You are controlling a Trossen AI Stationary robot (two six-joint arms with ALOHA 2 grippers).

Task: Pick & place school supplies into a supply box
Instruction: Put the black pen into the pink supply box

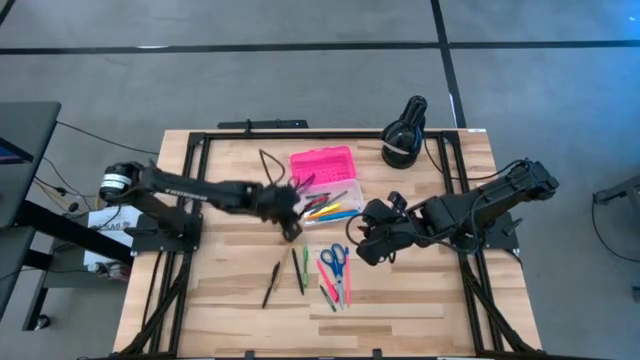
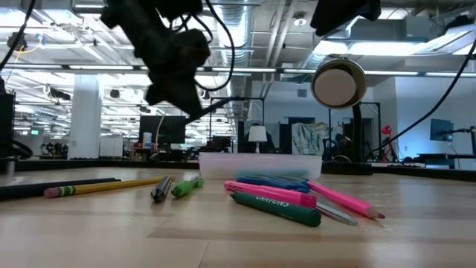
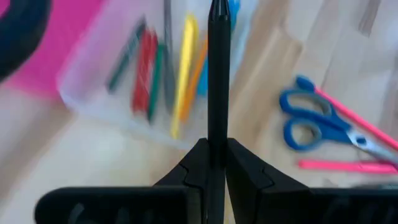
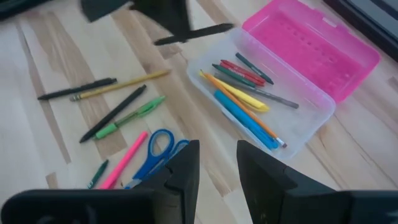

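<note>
The supply box lies open far of the table's middle, its pink lid (image 1: pixel 322 165) flat beside its clear base (image 1: pixel 333 205), which holds several pens (image 4: pixel 244 99). My left gripper (image 1: pixel 291 213) hovers at the base's left end, shut on a black pen (image 3: pixel 217 68). My right gripper (image 4: pixel 217 168) (image 1: pixel 366 243) is open and empty, waiting right of the box. Blue-handled scissors (image 1: pixel 335 258), pink pens (image 1: pixel 328 287), a green pen (image 1: pixel 304 270), a yellow pencil (image 4: pixel 121 86) and dark pens (image 1: pixel 271 284) lie flat on the table nearer the front. My left gripper pinches the black pen between its two fingers (image 3: pixel 245 168), at the stretch just ahead of the fingertips (image 3: pixel 217 134). The pen runs along the fingers and sticks out well past them to its free end (image 3: pixel 218 9). It is lifted clear, roughly level, its free end over the clear base (image 4: pixel 217 28).
A black lamp (image 1: pixel 404 130) stands at the far edge, right of the box. Black frame rails (image 1: pixel 452 160) run along the table's sides. Bare wood lies at the near edge (image 1: pixel 400 325) and at the far left (image 1: pixel 225 160).
</note>
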